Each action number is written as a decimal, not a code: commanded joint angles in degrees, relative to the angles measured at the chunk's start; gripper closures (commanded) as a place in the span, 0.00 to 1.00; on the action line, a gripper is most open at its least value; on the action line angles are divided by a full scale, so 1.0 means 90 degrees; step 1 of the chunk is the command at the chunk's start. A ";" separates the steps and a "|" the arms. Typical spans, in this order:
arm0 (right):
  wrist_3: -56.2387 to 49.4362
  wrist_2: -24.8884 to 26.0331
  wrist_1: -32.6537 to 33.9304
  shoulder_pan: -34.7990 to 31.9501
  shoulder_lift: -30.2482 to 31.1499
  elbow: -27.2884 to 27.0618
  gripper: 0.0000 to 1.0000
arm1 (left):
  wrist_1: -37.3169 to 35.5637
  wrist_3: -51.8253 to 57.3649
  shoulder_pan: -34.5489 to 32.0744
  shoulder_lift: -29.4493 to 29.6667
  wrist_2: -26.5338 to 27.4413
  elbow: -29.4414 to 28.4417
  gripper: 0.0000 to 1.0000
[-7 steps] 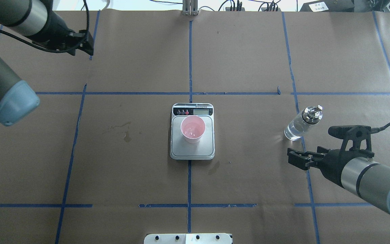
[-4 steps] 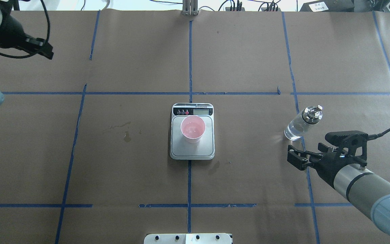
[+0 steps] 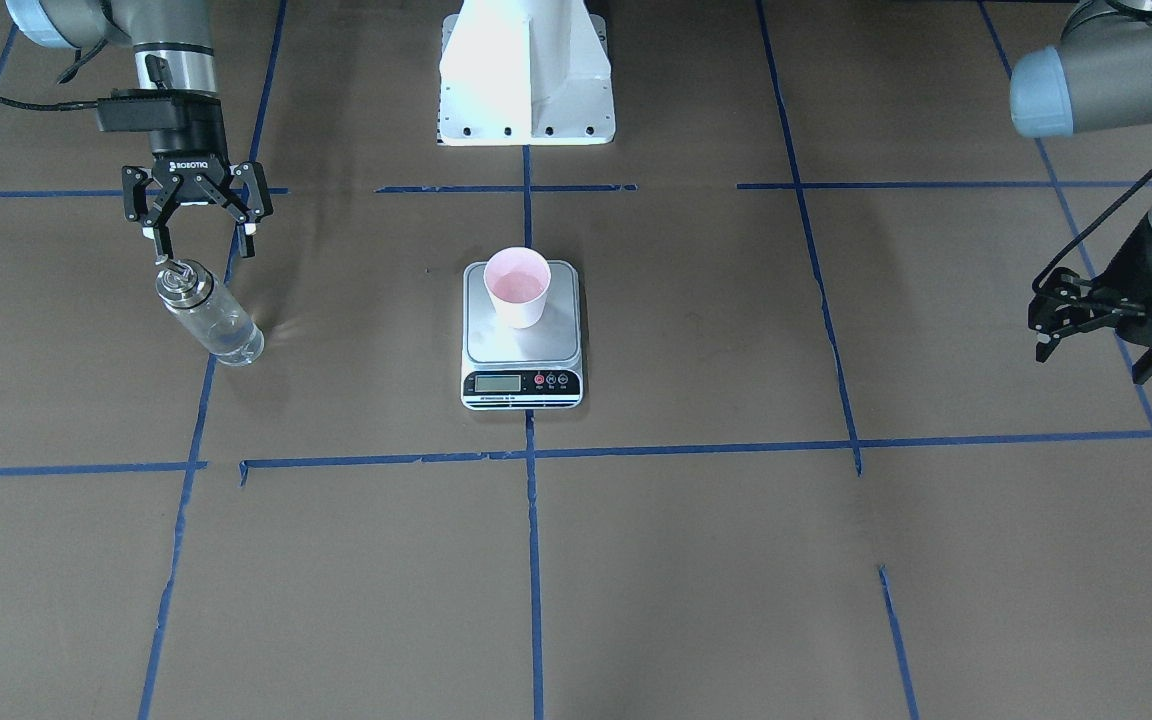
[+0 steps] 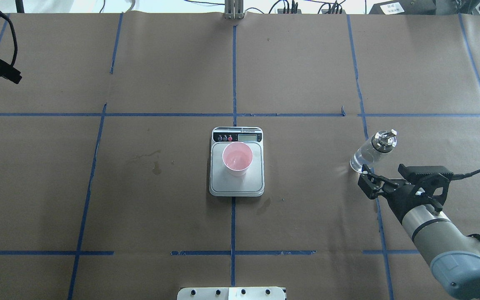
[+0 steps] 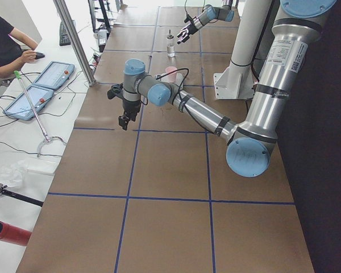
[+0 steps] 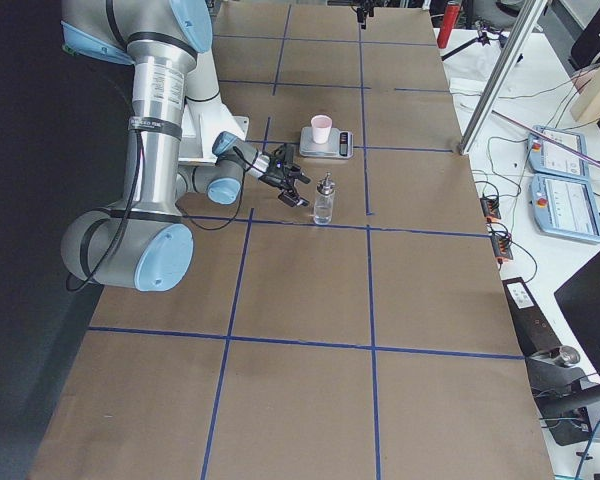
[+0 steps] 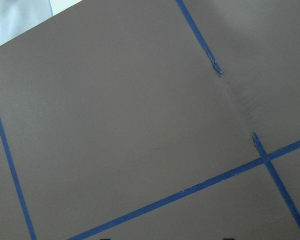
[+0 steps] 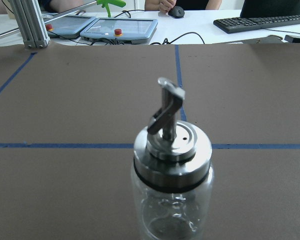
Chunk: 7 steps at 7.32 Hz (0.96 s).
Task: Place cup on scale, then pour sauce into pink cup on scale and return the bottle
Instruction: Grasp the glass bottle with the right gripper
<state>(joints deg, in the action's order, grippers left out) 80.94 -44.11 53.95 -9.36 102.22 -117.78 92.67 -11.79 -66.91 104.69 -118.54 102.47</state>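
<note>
Cup (image 4: 237, 158) stands on the scale (image 4: 236, 187) mid-table for pouring; right end effector (image 3: 202, 240), released, faces the bottle (image 3: 216, 325) to grasp it; left end effector (image 3: 1044, 320) moving away, opening

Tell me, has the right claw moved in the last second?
Yes. In the overhead view the open right claw has shifted up the picture toward the bottle, which stayed put, and its tips are now close to the bottle.
</note>
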 commanded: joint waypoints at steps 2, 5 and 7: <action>0.0039 0.0845 -0.0590 0.0151 -0.0360 0.0798 0.02 | -0.0014 0.0011 -0.0006 -0.0011 -0.0013 0.0030 0.05; -0.0048 0.1326 -0.0965 0.0258 -0.0459 0.1172 0.01 | -0.0023 -0.0028 -0.0016 0.0009 -0.0003 0.0060 0.01; -0.0049 0.1454 -0.0975 0.0307 -0.0663 0.1435 0.01 | -0.0033 -0.0057 -0.0016 0.0019 -0.0013 0.0090 0.01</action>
<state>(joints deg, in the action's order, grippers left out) 80.54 -31.78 45.28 -6.78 97.68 -106.36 92.42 -12.16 -67.04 104.81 -118.63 103.16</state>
